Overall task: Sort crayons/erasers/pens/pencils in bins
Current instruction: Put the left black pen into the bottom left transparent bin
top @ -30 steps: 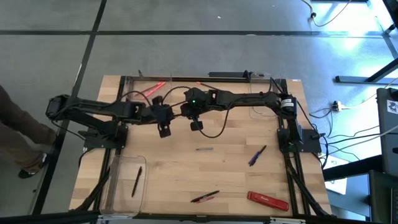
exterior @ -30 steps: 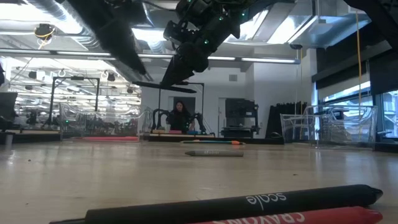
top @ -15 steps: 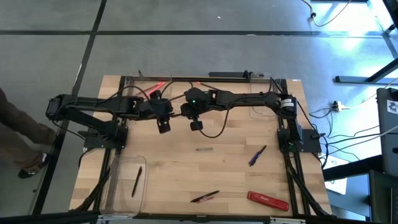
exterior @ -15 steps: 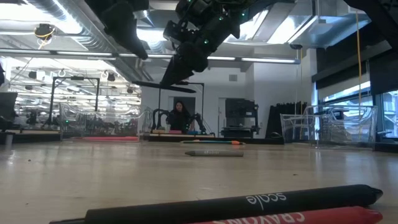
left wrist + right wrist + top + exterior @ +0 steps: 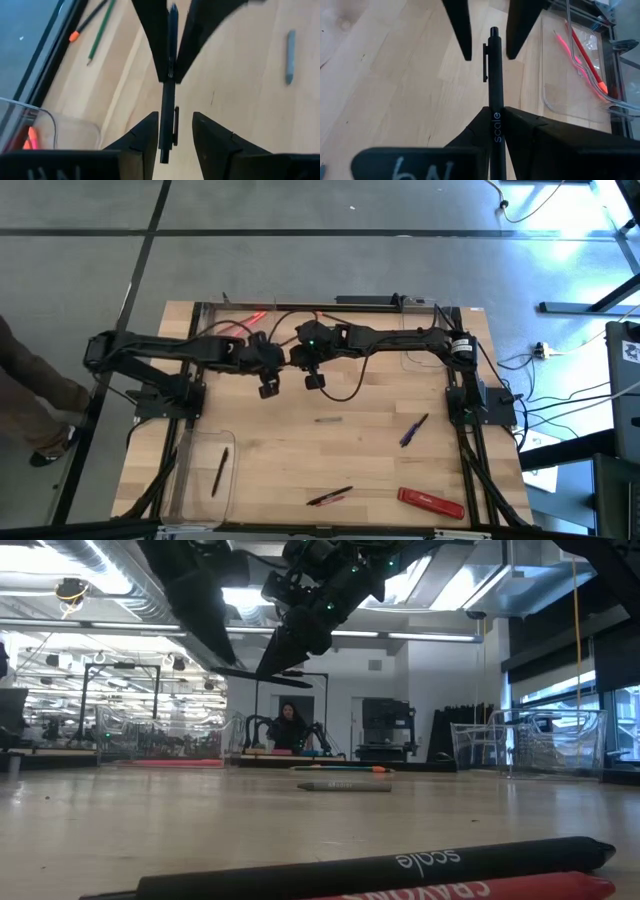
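A black pen (image 5: 493,75) printed "scale" hangs above the table's middle, with my right gripper (image 5: 495,109) (image 5: 315,379) shut on it. My left gripper (image 5: 175,115) (image 5: 268,387) faces it from the table's left and is open. Its two fingers (image 5: 462,30) stand on either side of the pen's clip end (image 5: 492,35) with gaps showing. A clear bin (image 5: 205,475) at the near left holds one dark stick (image 5: 219,472). Another bin (image 5: 580,65) at the far left holds a red and a pink pencil. A third bin (image 5: 425,345) stands at the far right. My right gripper pinches the pen's barrel (image 5: 496,119) between its two fingers, at the "scale" print. The pen sticks out ahead of the fingers toward the left gripper, clip end foremost. It is lifted clear of the table and shows about level in the low view (image 5: 262,672).
Loose on the wood lie a grey stick (image 5: 329,419), a blue pen (image 5: 413,430), a red and a dark stick (image 5: 330,497) and a flat red bar (image 5: 431,502). A green pencil (image 5: 100,32) lies by the far rail. A person's leg (image 5: 20,395) shows left of the table.
My left gripper has shifted a little toward the right gripper and the pen and tipped further down. My right gripper and the pen have kept still.
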Motion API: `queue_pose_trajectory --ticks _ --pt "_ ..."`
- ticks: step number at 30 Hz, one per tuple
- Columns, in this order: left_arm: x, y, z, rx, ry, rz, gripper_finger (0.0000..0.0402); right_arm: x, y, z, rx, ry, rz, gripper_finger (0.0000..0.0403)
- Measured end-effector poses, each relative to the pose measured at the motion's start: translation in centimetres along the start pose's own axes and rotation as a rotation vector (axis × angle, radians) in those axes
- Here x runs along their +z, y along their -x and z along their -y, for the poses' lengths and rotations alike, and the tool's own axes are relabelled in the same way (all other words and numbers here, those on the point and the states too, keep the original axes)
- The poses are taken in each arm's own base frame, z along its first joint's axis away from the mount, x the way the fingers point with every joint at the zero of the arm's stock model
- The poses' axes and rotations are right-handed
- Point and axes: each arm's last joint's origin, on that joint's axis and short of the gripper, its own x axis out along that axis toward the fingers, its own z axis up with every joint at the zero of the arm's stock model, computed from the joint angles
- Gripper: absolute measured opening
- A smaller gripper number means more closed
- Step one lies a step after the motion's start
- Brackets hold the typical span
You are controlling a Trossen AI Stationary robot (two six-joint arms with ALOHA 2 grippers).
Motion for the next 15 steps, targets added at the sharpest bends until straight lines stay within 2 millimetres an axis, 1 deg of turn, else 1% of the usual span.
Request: queue_pose_trajectory --ticks 4,9,15 --pt "-0.01 -0.51 0.13 0.014 -0.045 -0.018 0.0112 0.00 0.00 0.00 0.000 0.000 0.000 0.0045" --pt "-0.13 -0.50 -0.06 0.075 -0.052 -0.027 0.0112 -0.01 0.00 0.00 0.000 0.000 -0.001 0.0045" --pt "-0.19 -0.50 0.04 0.037 -0.037 -0.035 0.0112 -0.01 0.00 0.00 0.000 0.002 -0.001 0.0045"
